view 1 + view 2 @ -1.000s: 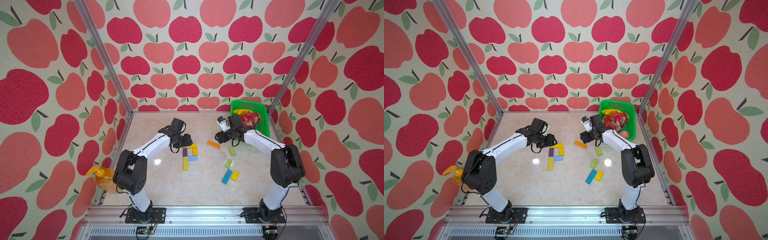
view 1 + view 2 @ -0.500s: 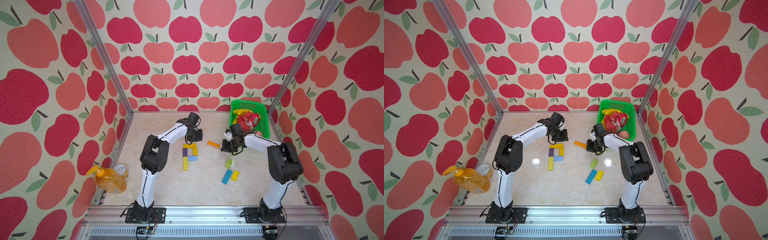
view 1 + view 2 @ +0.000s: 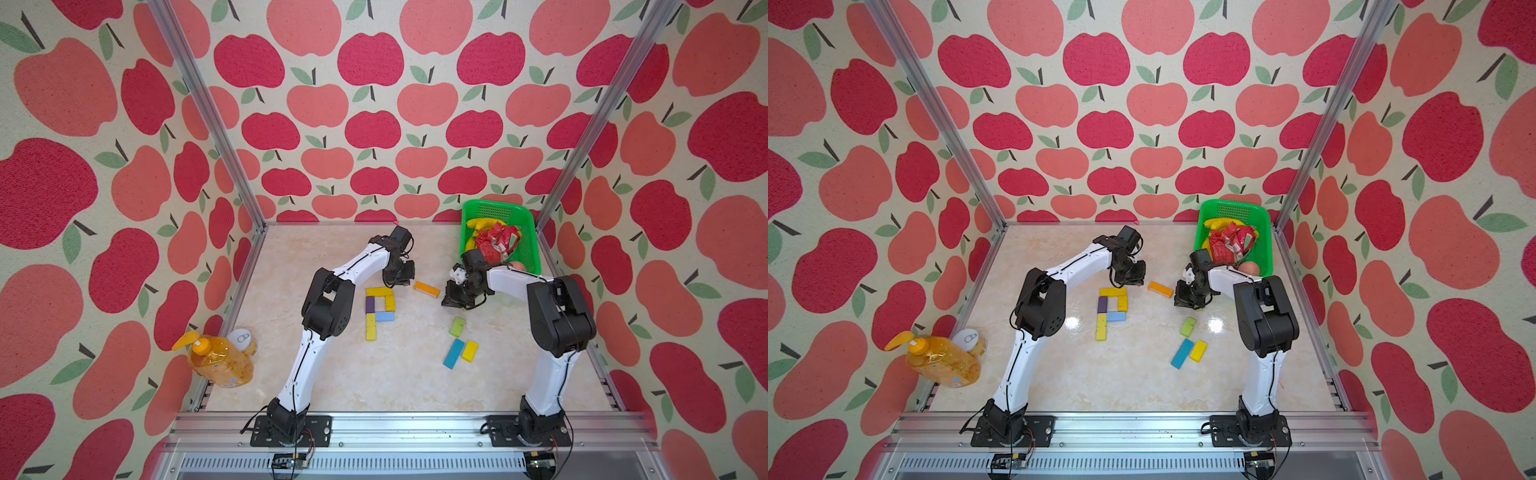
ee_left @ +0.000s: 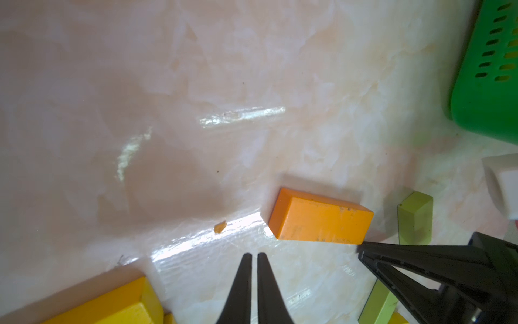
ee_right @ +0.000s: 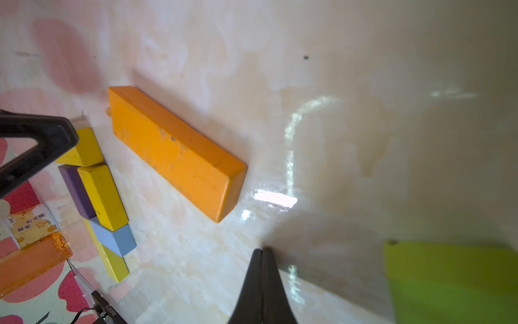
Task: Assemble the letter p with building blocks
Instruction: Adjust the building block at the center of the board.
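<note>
Landmark = letter p [image 3: 379, 309], mid desk [image 3: 395, 382]. Left hand [image 3: 400, 283] just behind p's top edge. Lone block [image 3: 427, 289] to p's R, near, not touching; right hand [image 3: 451, 300] beyond that block, further R. Short block [image 3: 457, 326] R of p's lower half, well apart. Long block [image 3: 453, 353] & small block [image 3: 470, 350] side by side, R & in front of p. Basket [image 3: 527, 249] far R-rear of p, bananas [image 3: 478, 224] & packet [image 3: 496, 243] in it. Bottle [image 3: 216, 359] & can [image 3: 242, 337] far L-front, at desk edge.

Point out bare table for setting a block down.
Free: front strip between blue block and arm bases; far-left corner past left end effector. Crowded: orange block lies between it and right end effector, basket close behind.
</note>
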Action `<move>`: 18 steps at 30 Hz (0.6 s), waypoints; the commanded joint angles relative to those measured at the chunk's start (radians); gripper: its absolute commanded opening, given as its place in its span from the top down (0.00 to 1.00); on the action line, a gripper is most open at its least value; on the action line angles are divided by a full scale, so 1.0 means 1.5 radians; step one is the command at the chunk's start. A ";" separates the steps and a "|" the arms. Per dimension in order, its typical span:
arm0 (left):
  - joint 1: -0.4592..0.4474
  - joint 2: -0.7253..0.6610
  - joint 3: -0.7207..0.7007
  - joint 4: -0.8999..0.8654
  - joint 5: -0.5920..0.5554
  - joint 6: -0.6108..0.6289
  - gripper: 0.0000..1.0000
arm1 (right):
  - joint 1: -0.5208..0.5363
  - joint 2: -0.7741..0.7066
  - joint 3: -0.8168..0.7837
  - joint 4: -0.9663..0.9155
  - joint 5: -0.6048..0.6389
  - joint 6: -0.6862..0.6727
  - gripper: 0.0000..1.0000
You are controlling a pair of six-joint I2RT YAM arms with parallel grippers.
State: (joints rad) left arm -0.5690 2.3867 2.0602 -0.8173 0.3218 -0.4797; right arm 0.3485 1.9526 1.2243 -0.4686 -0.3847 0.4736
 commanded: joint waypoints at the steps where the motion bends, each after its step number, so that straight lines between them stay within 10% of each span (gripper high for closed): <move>1: 0.005 0.032 0.035 -0.038 -0.010 -0.006 0.91 | -0.006 0.032 0.025 -0.014 0.012 0.000 1.00; 18: 0.000 0.078 0.128 -0.088 0.008 0.003 0.90 | -0.006 0.072 0.083 -0.054 0.053 -0.014 1.00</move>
State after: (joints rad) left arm -0.5655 2.4950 2.2162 -0.9051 0.3302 -0.4797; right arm 0.3485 2.0254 1.3327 -0.5190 -0.3943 0.4694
